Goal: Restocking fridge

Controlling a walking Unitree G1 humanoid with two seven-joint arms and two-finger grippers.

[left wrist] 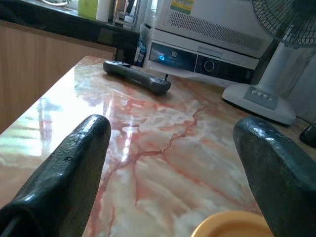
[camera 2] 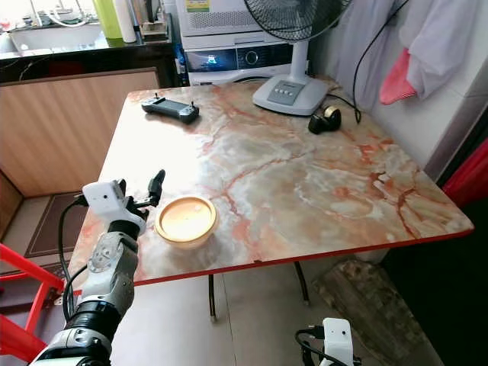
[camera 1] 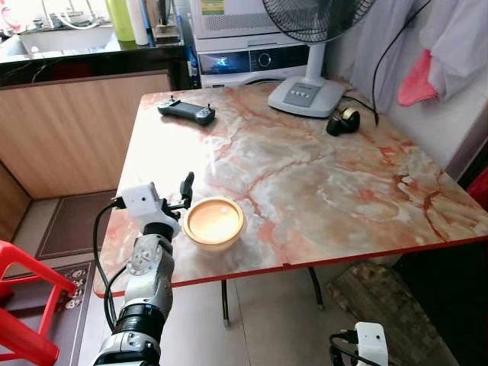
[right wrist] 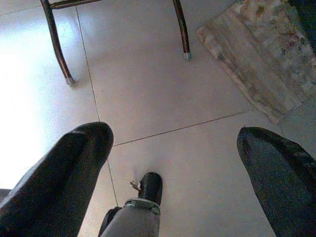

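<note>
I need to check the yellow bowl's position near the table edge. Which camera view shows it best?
The left eye view: the whole yellow bowl sits on the marble table near its front edge, just right of the open left end effector. The right eye view shows it the same way. The left wrist view catches only a sliver of its rim.

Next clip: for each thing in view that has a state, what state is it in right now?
Left gripper: open, over the table beside the container, holding nothing.
Right gripper: open, hanging idle toward the floor.
Yellow container: lid on, upright on the marble table.
Controller: lying flat.
Fan: upright; whether running, cannot tell.
</note>
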